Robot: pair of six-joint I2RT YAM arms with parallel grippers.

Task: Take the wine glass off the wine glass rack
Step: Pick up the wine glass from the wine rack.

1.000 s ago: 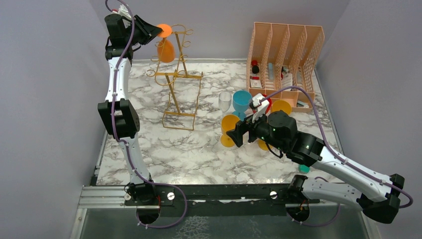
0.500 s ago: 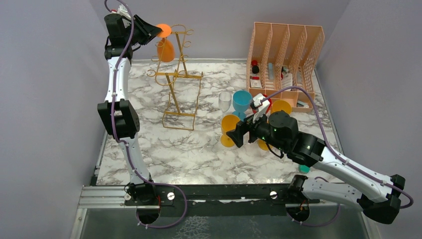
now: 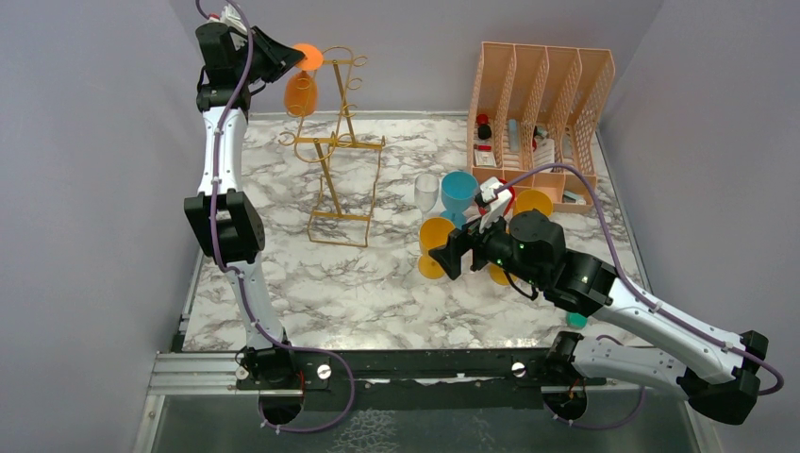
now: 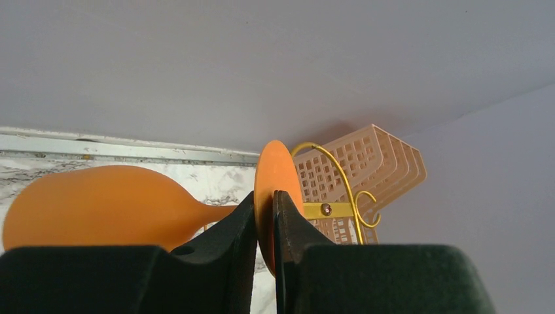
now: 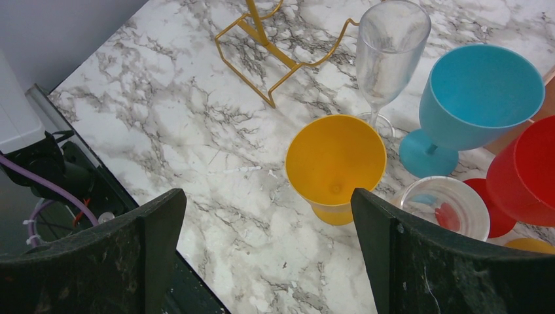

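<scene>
An orange wine glass (image 3: pixel 300 92) hangs bowl-down high at the back left, its round foot (image 4: pixel 275 190) clamped edge-on between my left gripper's (image 4: pixel 263 196) black fingers. In the top view that left gripper (image 3: pixel 288 58) holds the foot just left of the gold wine glass rack's (image 3: pixel 336 142) top hooks. The rack's curled hook (image 4: pixel 340 176) shows right behind the foot, and whether they touch I cannot tell. My right gripper (image 3: pixel 451 253) hovers wide open over the table at mid right, holding nothing. In the right wrist view this right gripper (image 5: pixel 268 199) has a yellow cup (image 5: pixel 335 163) just beyond it.
Several glasses stand at mid right: the yellow cup, a clear flute (image 5: pixel 389 52), a blue goblet (image 5: pixel 478 91), a red one (image 5: pixel 527 173). A peach lattice file organiser (image 3: pixel 540 104) stands at the back right. The rack's wire base (image 5: pixel 262 49) lies on the marble.
The left jaws have closed tighter on the glass's foot. The orange glass has shifted left, away from the rack's upper hooks. The right arm has not moved.
</scene>
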